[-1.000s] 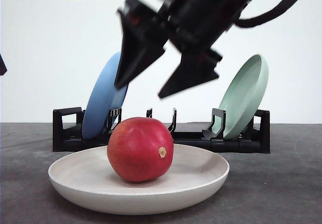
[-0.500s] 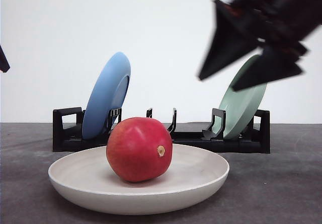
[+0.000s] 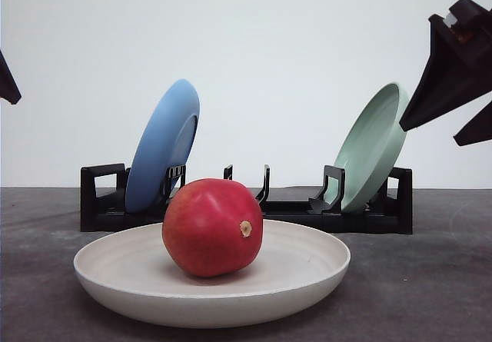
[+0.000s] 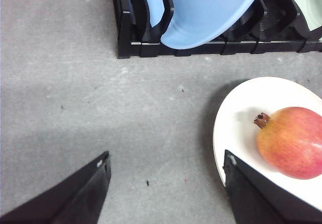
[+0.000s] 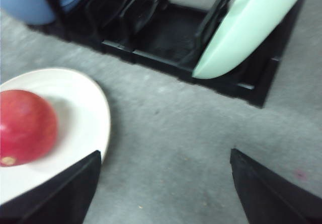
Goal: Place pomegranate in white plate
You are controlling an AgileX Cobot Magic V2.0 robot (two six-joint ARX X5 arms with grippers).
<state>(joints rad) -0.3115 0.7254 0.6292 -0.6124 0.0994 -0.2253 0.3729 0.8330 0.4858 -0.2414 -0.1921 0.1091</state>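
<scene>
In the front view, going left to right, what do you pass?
Left gripper at the edge → blue plate in the black rack → pomegranate on the white plate → pale green plate → right gripper, open.

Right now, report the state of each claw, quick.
Left claw: open, holding nothing, over bare table.
Right claw: open, holding nothing, off to the side of the pomegranate, which sits in the white plate.
</scene>
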